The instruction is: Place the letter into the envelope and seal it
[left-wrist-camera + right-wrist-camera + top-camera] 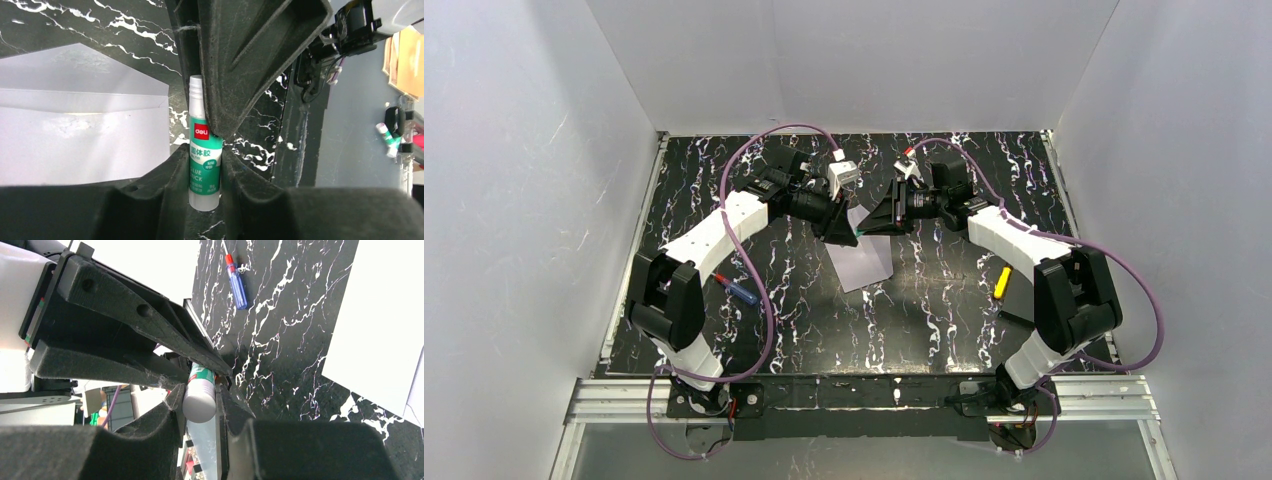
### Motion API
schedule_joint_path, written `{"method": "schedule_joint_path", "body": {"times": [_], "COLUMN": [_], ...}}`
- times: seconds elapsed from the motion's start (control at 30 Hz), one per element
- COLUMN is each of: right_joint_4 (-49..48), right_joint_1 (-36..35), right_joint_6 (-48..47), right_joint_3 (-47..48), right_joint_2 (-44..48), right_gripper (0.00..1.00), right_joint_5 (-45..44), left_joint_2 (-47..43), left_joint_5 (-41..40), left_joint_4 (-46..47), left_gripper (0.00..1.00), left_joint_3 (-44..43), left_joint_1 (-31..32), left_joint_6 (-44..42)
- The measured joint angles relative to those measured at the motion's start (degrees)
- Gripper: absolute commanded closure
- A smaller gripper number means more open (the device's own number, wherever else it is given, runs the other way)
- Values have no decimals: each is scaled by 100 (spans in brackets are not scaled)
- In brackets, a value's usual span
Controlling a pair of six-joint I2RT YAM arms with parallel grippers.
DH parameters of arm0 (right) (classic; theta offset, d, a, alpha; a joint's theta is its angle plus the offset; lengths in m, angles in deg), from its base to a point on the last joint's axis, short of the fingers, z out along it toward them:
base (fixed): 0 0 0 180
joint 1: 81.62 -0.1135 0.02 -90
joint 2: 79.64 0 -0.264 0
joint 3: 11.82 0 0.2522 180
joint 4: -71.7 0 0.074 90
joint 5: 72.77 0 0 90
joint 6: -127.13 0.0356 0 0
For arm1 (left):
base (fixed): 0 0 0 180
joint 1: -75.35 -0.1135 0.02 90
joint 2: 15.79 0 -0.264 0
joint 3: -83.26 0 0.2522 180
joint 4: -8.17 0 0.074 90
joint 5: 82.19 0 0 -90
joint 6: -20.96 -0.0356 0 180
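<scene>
Envelope (864, 258) lies flat on surface (944, 300) | my left jaws nip glue stick (204, 160) | right jaws closed on its other end

Black marbled table (944, 310) carries the envelope (864, 262), a blue screwdriver (739, 291), a yellow object (1002, 282).

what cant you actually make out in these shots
letter: in no view; whether it already sits inside the envelope cannot be told.
glue stick: top view, hidden where the left fingers and right fingers meet; left wrist view, part of one side disappears behind the right fingers.
white round end, right wrist view: cap or base, unclear.
yellow object, top view: too small to identify.
</scene>
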Motion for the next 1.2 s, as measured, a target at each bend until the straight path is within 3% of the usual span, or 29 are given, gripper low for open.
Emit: {"method": "schedule_joint_path", "body": {"times": [0.03,0.47,0.9,1.07,1.2], "right_joint_4": [0,358,-133,511,1314], "right_joint_1": [-2,122,310,1123,1237], "right_joint_6": [2,-389,-15,-612,-1283], "right_joint_3": [0,76,-116,63,411], "right_joint_2": [0,2,39,111,109], "right_gripper": [99,99,99,99,99], "right_joint_5": [-20,144,396,317,201], "left_joint_2": [0,-42,-197,-205,-205], "left_joint_5": [24,-55,17,-356,-452], "left_joint_4": [4,81,260,-487,-671], "left_gripper": [100,100,100,100,100], "left_joint_3": [0,131,249,387,387], "left_joint_1": [0,13,-33,-299,-345], "left_joint_6": [22,-660,-1008,-1215,-1261]}}
